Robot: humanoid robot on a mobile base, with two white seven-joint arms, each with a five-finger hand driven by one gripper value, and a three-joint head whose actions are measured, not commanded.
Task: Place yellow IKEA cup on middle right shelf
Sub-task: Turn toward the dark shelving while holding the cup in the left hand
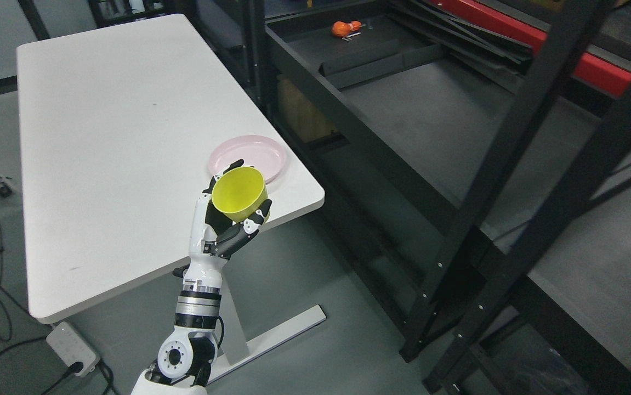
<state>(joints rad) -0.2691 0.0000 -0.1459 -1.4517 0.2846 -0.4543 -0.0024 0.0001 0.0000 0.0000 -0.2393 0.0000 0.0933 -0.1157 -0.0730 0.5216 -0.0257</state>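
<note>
While the left hand (227, 216) grips it, the yellow cup (240, 193) shows nothing inside.

- The cup (240, 191) is plain bright yellow with no handle visible, wide at the rim and narrowing toward the base.
- It is tilted, its open mouth turned up and toward the camera; the inside shows empty.
- It is held off the counter (118, 137), over the near right corner, just in front of a pink plate (260, 153).
- The shelf (447, 120) is a dark grey board in a black metal frame, to the right of the cup and well apart from it.
</note>
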